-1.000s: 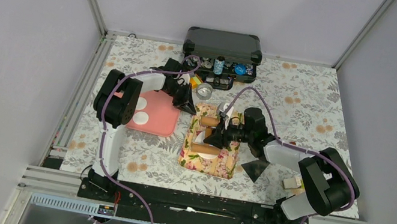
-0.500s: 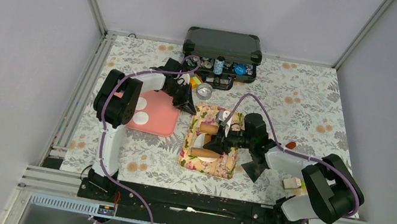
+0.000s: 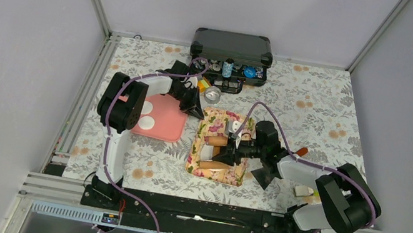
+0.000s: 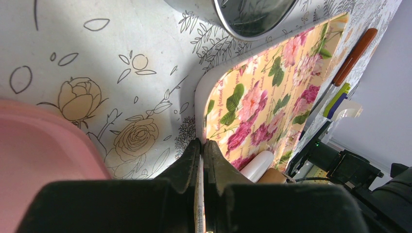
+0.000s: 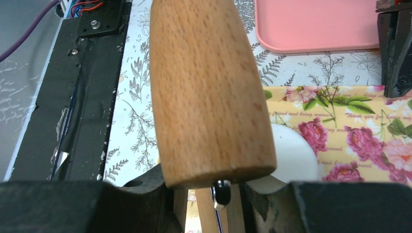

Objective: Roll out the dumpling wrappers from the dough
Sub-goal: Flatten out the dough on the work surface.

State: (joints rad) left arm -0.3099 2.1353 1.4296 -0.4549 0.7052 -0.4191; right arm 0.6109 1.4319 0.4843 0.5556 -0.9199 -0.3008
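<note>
**Holding a wooden pin at a white disc — mat pinched at its corner**

One thin flat white round dumpling wrapper lies on the yellow rose-print rolling mat. It is smooth and pale, and its rim is an even curve. The blunt end of the light-brown wooden rolling pin hides the wrapper's near part in the right wrist view, so I cannot tell whether the pin rests on it. Two more flat white discs sit on the pink plastic tray just left of the mat (close together, not overlapping).

The right gripper is clamped around the pin's narrow wooden handle. The left gripper has its fingers pressed together on the mat's thin white edge, at the far left corner.

A round silver tin stands just beyond that corner. A black hard case lies open at the far edge of the grey floral tablecloth, with small bottles inside. An orange-handled tool lies right of the mat, and a small white block sits near the right arm's base. From above, the right arm covers the mat's right side and much of the pin.

Small script runs between the mat's roses — "friend" and "being around" can be read, the rest is too small.
</note>
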